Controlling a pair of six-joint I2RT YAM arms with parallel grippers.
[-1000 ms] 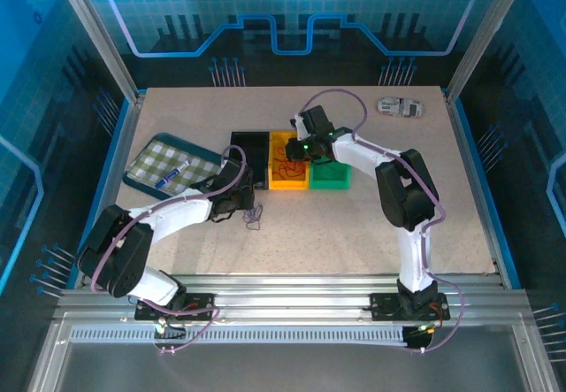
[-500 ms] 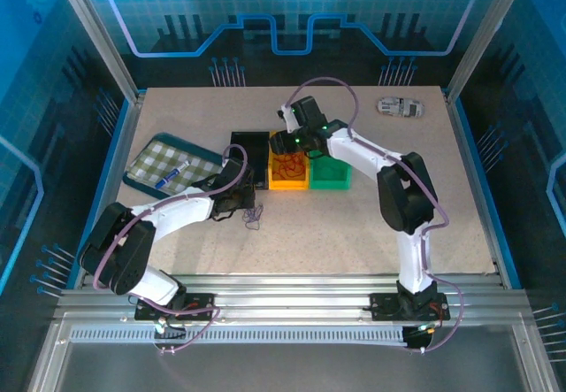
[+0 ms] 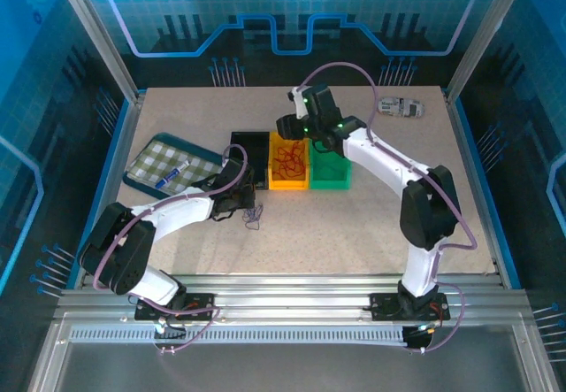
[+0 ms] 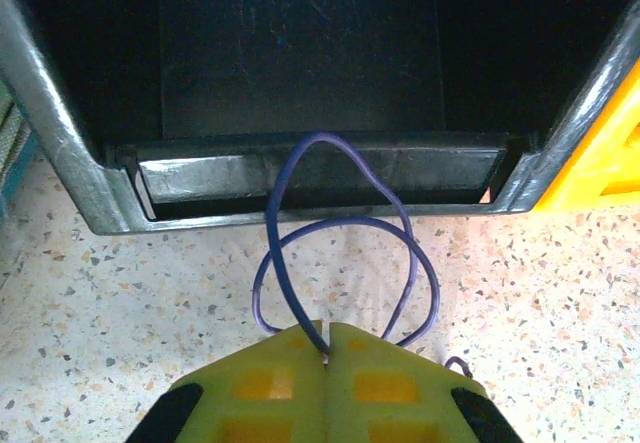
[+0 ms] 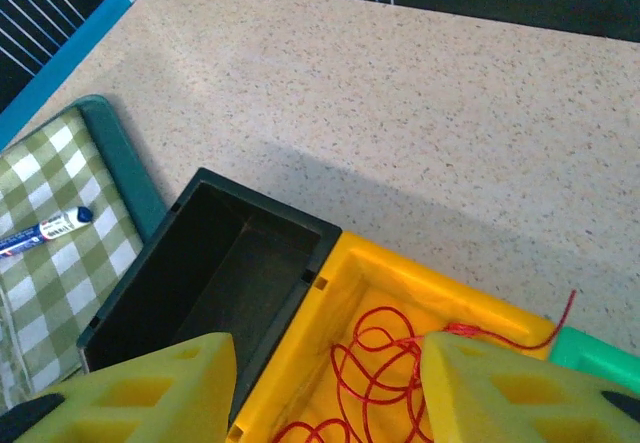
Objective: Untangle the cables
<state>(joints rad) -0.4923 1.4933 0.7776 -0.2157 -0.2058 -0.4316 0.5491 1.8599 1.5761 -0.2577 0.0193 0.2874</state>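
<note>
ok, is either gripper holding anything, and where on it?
Left gripper is shut on the blue cable, pinching the base of its loop. Right gripper is open, holding nothing.

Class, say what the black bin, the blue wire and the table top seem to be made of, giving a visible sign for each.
The black bin: likely moulded plastic, glossy, with scuffed shiny rims. The blue wire: probably plastic-coated, smooth, holding springy loops. The table top: speckled stone-like laminate or composite, matt; which cannot be told.
</note>
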